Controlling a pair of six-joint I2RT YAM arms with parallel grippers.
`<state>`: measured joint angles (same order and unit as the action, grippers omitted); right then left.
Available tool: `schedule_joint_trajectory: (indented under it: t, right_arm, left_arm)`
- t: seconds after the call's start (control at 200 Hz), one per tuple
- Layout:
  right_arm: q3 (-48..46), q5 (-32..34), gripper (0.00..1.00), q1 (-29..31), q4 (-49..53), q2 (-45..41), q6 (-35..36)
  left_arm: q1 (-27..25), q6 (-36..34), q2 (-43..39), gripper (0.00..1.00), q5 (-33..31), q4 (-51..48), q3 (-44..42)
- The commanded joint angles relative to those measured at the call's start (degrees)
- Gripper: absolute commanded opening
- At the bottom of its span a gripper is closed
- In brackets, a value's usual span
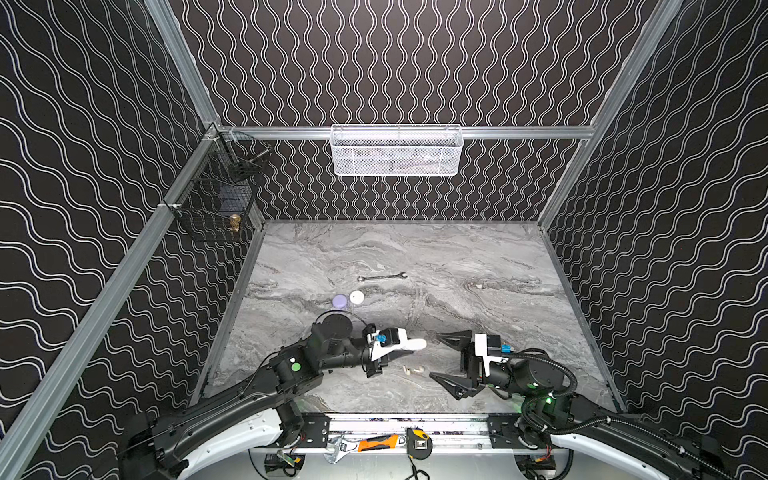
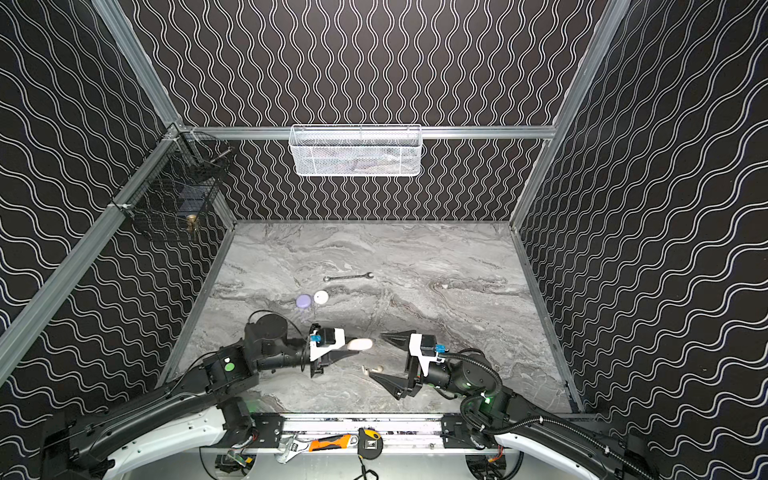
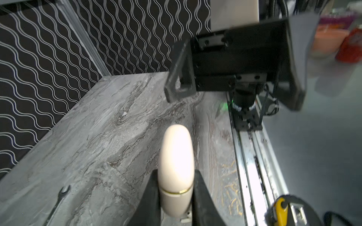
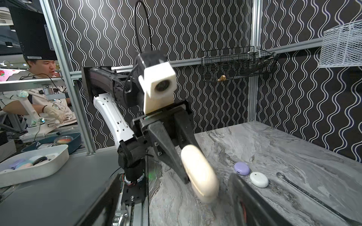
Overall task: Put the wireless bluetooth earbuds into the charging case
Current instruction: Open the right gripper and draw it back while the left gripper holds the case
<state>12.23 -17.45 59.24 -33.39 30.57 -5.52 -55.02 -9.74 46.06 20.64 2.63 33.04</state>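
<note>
Left end effector (image 3: 176, 182) is clamped tight on a cream case (image 3: 175, 152). Right end effector (image 1: 435, 355) stands wide open and empty. Two earbuds (image 1: 407, 370) lie between them on the bench (image 1: 498, 257), toward its near edge.

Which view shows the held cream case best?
Left wrist view: the cream case is close and sharp, gold seam visible, in the left gripper. Right wrist blurs it; both top views show it small.
</note>
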Motion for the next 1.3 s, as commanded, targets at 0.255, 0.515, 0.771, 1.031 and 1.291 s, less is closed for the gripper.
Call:
schedule_joint_trajectory:
  t: [0.255,0.515,0.771,1.031,1.291]
  right_arm:
    - [10.74,13.50,0.82,8.34,9.21,10.54,2.97]
    - [11.92,12.20,0.71,8.34,12.60,11.77,3.66]
    - [12.47,16.97,0.56,8.34,10.93,14.34,1.79]
    - [12.99,21.38,0.51,8.34,10.36,14.31,-0.62]
    - [16.28,26.85,0.61,8.34,14.75,15.34,-8.03]
  left_arm:
    - [0.08,15.97,-2.68,0.00,10.49,5.20,-5.64]
    - [0.09,13.17,-7.82,0.00,12.02,0.02,-6.17]
    - [0.09,11.85,-9.19,0.00,14.39,-2.97,-5.39]
    - [0.08,11.93,-12.24,0.00,13.88,-3.21,-6.31]
    - [0.09,14.30,-12.80,0.00,13.80,1.98,-9.67]
